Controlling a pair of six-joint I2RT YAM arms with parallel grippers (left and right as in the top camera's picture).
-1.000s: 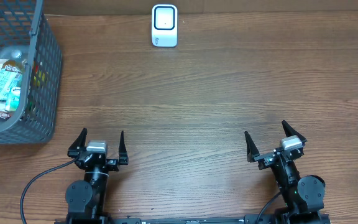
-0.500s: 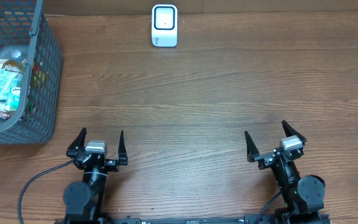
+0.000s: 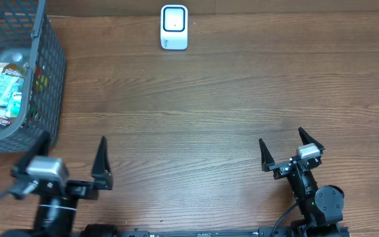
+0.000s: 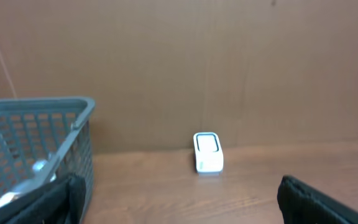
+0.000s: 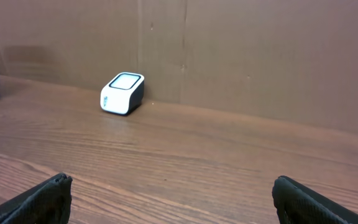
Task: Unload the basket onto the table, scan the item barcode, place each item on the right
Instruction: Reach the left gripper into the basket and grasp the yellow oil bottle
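While overhead best shows basket (image 3: 52, 79) packets (image 3: 5, 85), left tool (image 3: 72, 141) and right tool (image 3: 280, 136) gape.

1. The overhead view has soft, even light on the brown wood-grain table (image 3: 209, 99), with faint shadows and no glare.
2. In that view the black two-finger left gripper (image 3: 74, 139) looks blurred.
3. Both wrist views are dimmer and slightly grainy, and the small white box-shaped scanner (image 4: 207, 151) appears soft.

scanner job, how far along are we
Nothing done yet: the packets lie in the basket; the scanner stands at the far edge. In hand: nothing, left gripper and right gripper both open, empty. Still to do: pick an item, show it to the scanner.
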